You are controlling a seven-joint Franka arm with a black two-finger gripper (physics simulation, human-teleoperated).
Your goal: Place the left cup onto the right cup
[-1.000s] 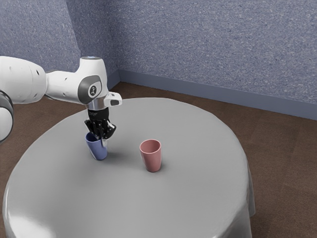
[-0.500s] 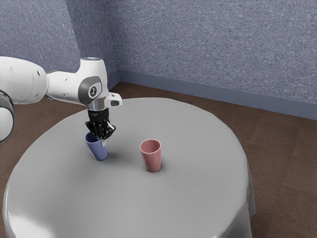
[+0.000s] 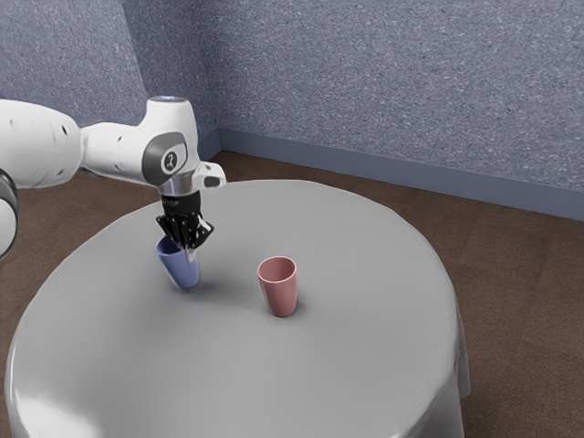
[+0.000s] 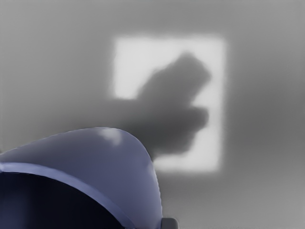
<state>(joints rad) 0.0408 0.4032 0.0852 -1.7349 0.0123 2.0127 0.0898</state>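
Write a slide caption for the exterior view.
Franka gripper clamps the tilted blue cup by its rim, beside the upright pink cup on a round grey table.

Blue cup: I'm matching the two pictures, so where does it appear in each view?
Exterior view: the blue cup, tilted, is held at its rim by the gripper, to the exterior view's left of the pink cup.
Wrist view: the blue cup sits close under the hand.
Shared landmark: the grey table beneath it.

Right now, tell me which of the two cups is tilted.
The blue cup: it is clamped at its rim in the jaws and leans. The pink cup stands upright, alone on the table.
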